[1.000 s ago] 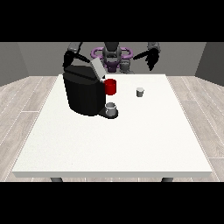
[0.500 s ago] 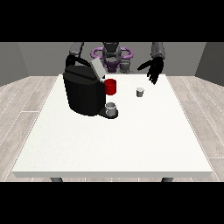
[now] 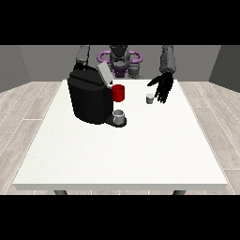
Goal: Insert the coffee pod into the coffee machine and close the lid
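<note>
Coffee pod (image 3: pixel 150 99): small pale cylinder, upright on the white worktop (image 3: pixel 122 150), right of the coffee machine (image 3: pixel 91 98) and clearly apart from it. Hand at the view's right (image 3: pixel 162 87) just beside the pod on its right, fingers straight and pointing down, spread, holding nothing; contact with the pod not discernible. Pod not yet grasped. Machine: black bulky body on the worktop's left-centre, grey lid (image 3: pixel 104 73) tilted up and open, red part (image 3: pixel 118 93) on the side facing the pod, small grey cup (image 3: pixel 119 115) on the drip base in front. Hand at the view's left mostly hidden behind the machine's top, only arm visible near the upper left corner of the machine; finger state impossible to tell. Risks, judged from this layout: pod small and light-looking, so a sideways brush from the descending fingers likely to tip or roll it away before any pinch closes; a pinch off-centre likely to tilt it, making entry into the slot under the lid awkward. Carry path to the slot passes close to the red part and the raised lid, so a bump could knock the lid shut early or dislodge the pod. Slot itself not visible from this side, so alignment hard to judge.
</note>
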Tool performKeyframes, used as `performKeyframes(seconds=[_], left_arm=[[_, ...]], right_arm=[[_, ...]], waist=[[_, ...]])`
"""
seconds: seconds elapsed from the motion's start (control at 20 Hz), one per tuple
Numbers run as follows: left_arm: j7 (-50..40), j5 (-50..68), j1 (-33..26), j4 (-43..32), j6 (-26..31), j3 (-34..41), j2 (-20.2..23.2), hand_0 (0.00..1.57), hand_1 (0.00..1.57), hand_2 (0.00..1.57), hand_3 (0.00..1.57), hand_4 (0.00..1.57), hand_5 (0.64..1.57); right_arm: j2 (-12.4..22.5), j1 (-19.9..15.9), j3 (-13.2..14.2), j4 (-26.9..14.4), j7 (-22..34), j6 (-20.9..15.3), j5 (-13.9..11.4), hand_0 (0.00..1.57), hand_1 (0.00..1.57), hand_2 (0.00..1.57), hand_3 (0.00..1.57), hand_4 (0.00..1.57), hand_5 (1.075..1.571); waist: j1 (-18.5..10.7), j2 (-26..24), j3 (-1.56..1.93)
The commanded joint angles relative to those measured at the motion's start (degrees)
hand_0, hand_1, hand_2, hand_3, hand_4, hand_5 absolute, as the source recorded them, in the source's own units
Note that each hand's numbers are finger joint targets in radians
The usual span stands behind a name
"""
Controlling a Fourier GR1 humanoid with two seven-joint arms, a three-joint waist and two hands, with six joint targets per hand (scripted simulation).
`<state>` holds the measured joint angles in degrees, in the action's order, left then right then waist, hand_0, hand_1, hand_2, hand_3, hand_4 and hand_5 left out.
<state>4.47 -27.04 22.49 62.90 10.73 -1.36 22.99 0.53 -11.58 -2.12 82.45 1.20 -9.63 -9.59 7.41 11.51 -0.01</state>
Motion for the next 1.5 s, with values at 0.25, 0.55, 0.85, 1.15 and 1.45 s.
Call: performKeyframes(seconds=[0.25, 0.55, 0.85, 1.15, 1.45], left_arm=[[4.45, -7.41, 7.56, -11.13, -6.55, 0.76, -1.30, 0.95, 0.95, 0.97, 0.66, 0.00, 1.571], [5.32, -15.86, 6.55, -11.26, -12.61, -4.81, -3.53, 1.04, 1.04, 1.11, 0.91, 0.46, 1.571], [6.79, -19.92, 8.40, -16.80, -8.67, -6.23, 0.56, 0.87, 0.87, 1.02, 0.88, 0.34, 1.571], [3.75, -24.15, 11.92, -21.55, -8.87, -6.46, -1.42, 0.73, 0.73, 0.96, 0.85, 0.39, 1.571], [8.66, -25.02, 11.65, -21.99, -7.48, -5.97, -2.47, 1.12, 1.12, 1.20, 1.09, 0.39, 1.571]], right_arm=[[0.17, -2.75, 0.42, -4.92, -1.53, 0.79, -0.13, 0.00, 0.00, 0.00, 0.00, 0.00, 1.571], [0.81, -3.12, 1.83, -8.69, -4.12, 2.19, 1.14, 0.00, 0.00, 0.00, 0.00, 0.00, 1.571], [2.08, -4.81, 3.29, -8.57, -3.05, 3.81, 2.77, 0.00, 0.00, 0.00, 0.00, 0.00, 1.571], [1.75, -3.91, 2.97, -10.66, -4.75, 3.45, 2.00, 0.00, 0.00, 0.00, 0.00, 0.00, 1.571], [1.47, -3.14, 3.70, -14.78, -3.87, -1.30, -1.23, 0.00, 0.00, 0.00, 0.00, 0.00, 1.571]], waist=[[0.24, 0.70, 0.00], [-0.74, -0.12, 0.01], [1.00, 0.80, 0.00], [1.92, 0.66, 0.00], [-1.30, -2.68, 0.00]])
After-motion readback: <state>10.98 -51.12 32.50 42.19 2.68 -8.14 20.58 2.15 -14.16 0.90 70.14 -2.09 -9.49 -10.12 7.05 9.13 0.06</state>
